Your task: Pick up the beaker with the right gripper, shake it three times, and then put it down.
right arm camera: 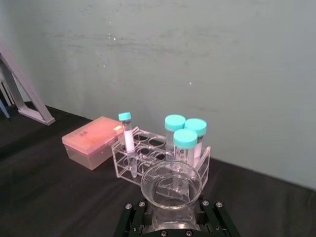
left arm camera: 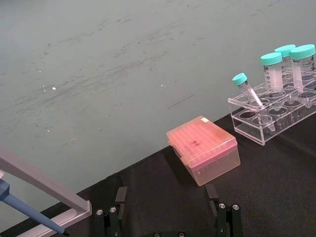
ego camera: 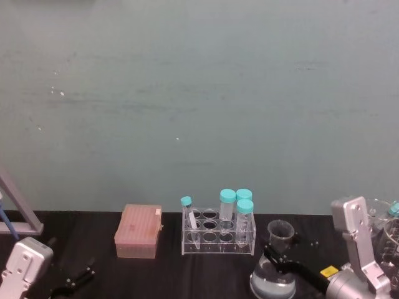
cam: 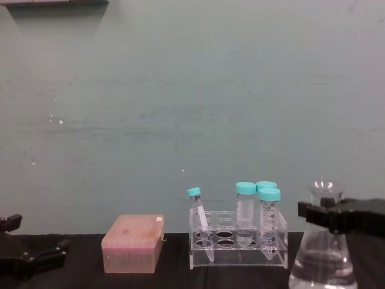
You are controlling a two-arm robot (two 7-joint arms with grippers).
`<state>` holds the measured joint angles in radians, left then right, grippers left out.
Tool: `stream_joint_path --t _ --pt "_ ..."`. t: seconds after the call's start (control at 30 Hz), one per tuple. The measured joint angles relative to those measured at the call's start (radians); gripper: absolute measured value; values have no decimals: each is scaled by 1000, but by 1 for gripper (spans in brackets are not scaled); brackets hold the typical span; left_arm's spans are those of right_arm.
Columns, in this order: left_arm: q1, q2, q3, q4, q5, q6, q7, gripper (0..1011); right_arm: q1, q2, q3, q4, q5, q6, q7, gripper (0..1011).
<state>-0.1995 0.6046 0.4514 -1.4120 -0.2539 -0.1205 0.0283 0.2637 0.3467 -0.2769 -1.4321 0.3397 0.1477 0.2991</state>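
Observation:
The beaker [ego camera: 272, 281] is a clear conical flask with clear liquid, at the front right of the black table, right of the tube rack. My right gripper [ego camera: 278, 256] is shut on its neck just below the flared rim. From the chest view the black fingers [cam: 346, 217] cross the neck of the beaker [cam: 322, 265]. The right wrist view looks down into the beaker's rim [right arm camera: 171, 183] between the two fingers. I cannot tell whether its base touches the table. My left gripper [ego camera: 73, 280] rests open at the front left, away from the beaker.
A clear rack [ego camera: 218, 235] with teal-capped tubes [ego camera: 244, 215] stands mid-table, close to the beaker's left. A pink tip box [ego camera: 138, 232] sits farther left. A grey pipette stand [ego camera: 17, 208] is at the far left, more glassware [ego camera: 389, 233] at the far right. A teal wall runs behind.

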Motion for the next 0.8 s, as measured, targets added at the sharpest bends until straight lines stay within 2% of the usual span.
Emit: stream_joint_path --t 0.1,0.43,0.53,0.57,0.63,0.67,0.7,0.73,0.77,0.8 --pt "0 0 0 0 0 0 0 1000 5 19 4 -31 -19 14 -1 453" --pt "0 0 0 0 0 0 0 1000 3 38 34 -81 -15 52 0 452" --pt "0 0 0 0 0 0 0 1000 -7 21 66 -82 51 85 13 452" --pt "0 0 0 0 0 0 0 1000 -15 2 94 -82 111 112 21 453" --pt "0 0 0 0 0 0 0 1000 -24 -23 127 -82 180 150 27 453" --pt "0 0 0 0 0 0 0 1000 -31 -48 161 -82 253 202 29 452" --pt "0 0 0 0 0 0 0 1000 -34 -61 177 -81 286 226 28 452" --pt "0 0 0 0 0 0 0 1000 -40 -87 212 -80 349 269 22 453" --pt "0 0 0 0 0 0 0 1000 -42 -100 229 -80 380 290 17 452" --pt "0 0 0 0 0 0 0 1000 -42 -100 229 -80 380 290 17 452"
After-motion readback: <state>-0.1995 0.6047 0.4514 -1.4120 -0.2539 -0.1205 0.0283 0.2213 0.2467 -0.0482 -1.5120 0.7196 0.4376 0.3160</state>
